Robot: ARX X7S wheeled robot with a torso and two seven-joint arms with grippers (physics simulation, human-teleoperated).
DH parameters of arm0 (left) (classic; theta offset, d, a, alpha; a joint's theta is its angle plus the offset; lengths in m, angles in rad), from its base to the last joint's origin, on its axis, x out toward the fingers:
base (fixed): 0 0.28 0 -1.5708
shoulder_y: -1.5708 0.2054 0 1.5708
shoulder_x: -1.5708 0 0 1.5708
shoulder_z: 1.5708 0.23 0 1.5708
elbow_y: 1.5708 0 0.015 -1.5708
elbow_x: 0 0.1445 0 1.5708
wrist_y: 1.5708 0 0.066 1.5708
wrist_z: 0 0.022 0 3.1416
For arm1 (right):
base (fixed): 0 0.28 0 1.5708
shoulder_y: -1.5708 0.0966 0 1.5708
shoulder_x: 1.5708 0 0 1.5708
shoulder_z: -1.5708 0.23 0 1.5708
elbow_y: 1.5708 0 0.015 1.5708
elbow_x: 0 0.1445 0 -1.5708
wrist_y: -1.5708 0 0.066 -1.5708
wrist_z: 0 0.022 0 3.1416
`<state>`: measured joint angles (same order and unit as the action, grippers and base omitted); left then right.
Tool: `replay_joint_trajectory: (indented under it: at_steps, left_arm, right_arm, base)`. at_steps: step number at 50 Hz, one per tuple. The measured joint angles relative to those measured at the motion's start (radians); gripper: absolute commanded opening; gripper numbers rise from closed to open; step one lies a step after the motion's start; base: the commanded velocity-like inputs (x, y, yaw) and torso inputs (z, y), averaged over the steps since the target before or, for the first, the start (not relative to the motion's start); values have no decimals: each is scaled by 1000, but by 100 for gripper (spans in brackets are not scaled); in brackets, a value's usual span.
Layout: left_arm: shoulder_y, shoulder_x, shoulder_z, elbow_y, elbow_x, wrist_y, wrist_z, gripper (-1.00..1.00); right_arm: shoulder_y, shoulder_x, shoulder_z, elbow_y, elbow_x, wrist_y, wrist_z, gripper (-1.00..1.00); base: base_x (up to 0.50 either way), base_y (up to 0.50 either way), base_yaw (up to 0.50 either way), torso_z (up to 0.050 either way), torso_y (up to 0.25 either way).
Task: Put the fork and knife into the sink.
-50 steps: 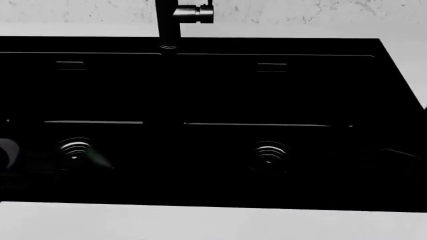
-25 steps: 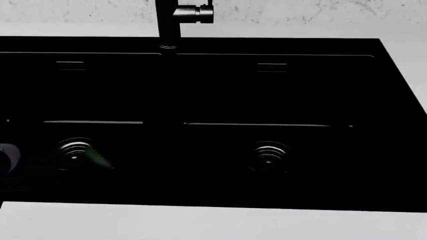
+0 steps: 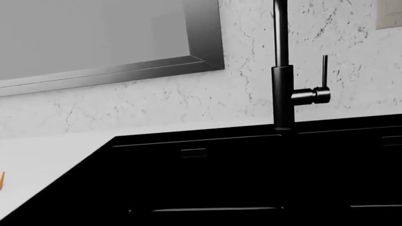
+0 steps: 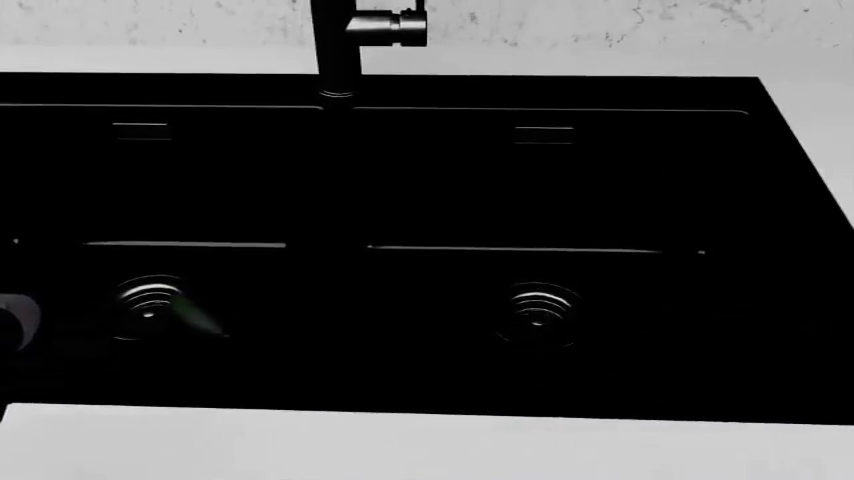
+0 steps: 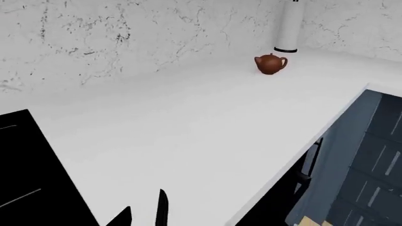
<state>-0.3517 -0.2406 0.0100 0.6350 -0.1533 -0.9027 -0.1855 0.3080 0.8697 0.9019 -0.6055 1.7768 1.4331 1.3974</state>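
The sink (image 4: 400, 200) is a glossy black double basin with two ribbed drains (image 4: 150, 303) and a tall faucet (image 4: 336, 45); I see something dark green lying in it beside the left drain. A thin orange sliver at the picture's edge on the white counter beside the sink is the fork (image 3: 2, 180). The left gripper's fingers do not show. My right gripper (image 5: 141, 219) hovers over the counter beside the sink, with a dark finger (image 5: 120, 217) and a slim black pointed strip (image 5: 162, 209) apart and white counter between them. I cannot tell whether that strip is a finger or the knife.
A brown teapot (image 5: 270, 64) and a white cylinder (image 5: 289, 28) stand by the marbled wall. The counter's edge (image 5: 295, 155) drops to dark cabinets. A framed panel (image 3: 113, 42) hangs above the counter. A grey piece of the left arm (image 4: 11, 320) shows beside the left drain.
The grey arm piece at the head view's left edge has slid lower and further out of the picture. A faint line at the right edge one second ago is gone.
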Motion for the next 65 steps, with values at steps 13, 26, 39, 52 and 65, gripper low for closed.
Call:
replay_joint_trajectory:
  at_steps: [13, 26, 39, 52, 65]
  left_arm:
    - [-3, -2, 8, -2, -5, -3, -5, 100]
    - [-5, -7, 17, -5, -7, -5, -10, 100]
    - [-2, -11, 23, -4, -10, -9, -17, 100]
    - [3, -12, 29, -7, -12, -10, -25, 100]
    - [8, -14, 30, -12, -17, -5, -30, 100]
  right_arm:
    - [-30, 26, -77, 44, 52, -37, 16, 100]
    - [-93, -11, -70, 54, 2, -26, -43, 100]
    - [-120, -45, -83, 58, -74, -31, -114, 100]
    - [-141, -76, -94, 66, -161, -50, -194, 100]
    - [-162, -100, -104, 81, -235, -76, -257, 100]
  base:
    - [0, 0, 0, 0, 0]
    - [0, 0, 0, 0, 0]
    - [0, 0, 0, 0, 0]
    - [0, 0, 0, 0, 0]
    - [0, 0, 0, 0, 0]
